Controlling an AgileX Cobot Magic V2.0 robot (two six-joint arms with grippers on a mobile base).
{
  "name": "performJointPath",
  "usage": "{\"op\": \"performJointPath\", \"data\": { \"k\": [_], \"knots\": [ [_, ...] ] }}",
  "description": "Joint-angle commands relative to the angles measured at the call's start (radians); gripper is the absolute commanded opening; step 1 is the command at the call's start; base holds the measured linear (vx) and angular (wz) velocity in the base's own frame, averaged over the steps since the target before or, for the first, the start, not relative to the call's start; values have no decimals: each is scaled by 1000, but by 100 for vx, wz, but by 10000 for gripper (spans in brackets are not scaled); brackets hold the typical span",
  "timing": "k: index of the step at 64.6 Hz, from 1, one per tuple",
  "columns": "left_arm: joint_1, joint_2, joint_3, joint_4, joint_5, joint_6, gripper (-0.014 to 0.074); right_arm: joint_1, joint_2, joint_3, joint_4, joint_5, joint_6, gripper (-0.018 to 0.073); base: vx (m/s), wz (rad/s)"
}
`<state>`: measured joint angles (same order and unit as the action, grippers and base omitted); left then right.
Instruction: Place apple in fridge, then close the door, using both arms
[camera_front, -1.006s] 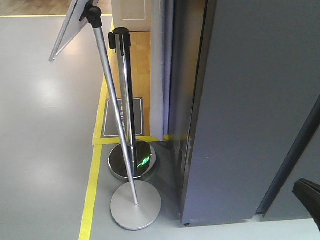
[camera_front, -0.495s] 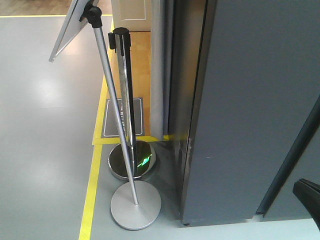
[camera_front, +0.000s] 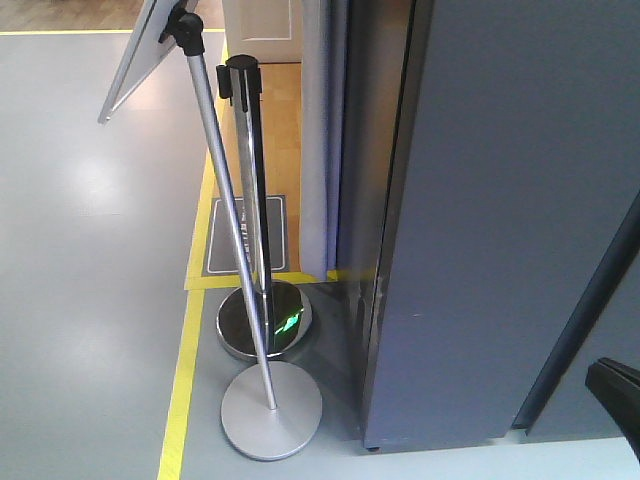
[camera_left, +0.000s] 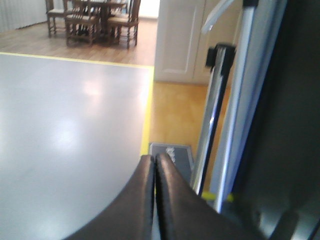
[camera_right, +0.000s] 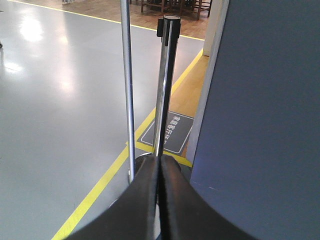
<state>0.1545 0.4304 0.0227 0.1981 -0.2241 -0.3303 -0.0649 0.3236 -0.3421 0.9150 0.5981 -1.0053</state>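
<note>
The fridge fills the right of the front view with its flat dark grey outside; its inside is hidden. A pale narrow strip stands upright just left of it, which looks like the door seen edge-on. The same strip rises beside the dark fridge in the left wrist view. The apple is out of view. My left gripper is shut with nothing between its fingers and hangs above the grey floor. My right gripper is shut too, empty, close to the fridge's grey face.
A chrome barrier post and a slanted sign stand with a round grey base stand just left of the fridge. A yellow floor line and a dark floor mat lie there. A black arm part shows at bottom right.
The pale strip left of the fridge has kept its width and place over the last second. Post, sign stand and fridge have not moved.
</note>
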Motion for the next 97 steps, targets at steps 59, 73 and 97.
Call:
{"op": "performJointPath", "data": {
  "k": [59,73,97],
  "knots": [
    [-8,-448,25,-116,304,48,-6,-5,9,-27,33,-30,-10,-2,0,0],
    [-36,-450,30,-81,300,128,-6,-5,9,-27,33,-30,-10,-2,0,0],
    [-46,-450,30,-64,196,135,-6,-5,9,-27,33,-29,-10,-2,0,0]
  ]
}}
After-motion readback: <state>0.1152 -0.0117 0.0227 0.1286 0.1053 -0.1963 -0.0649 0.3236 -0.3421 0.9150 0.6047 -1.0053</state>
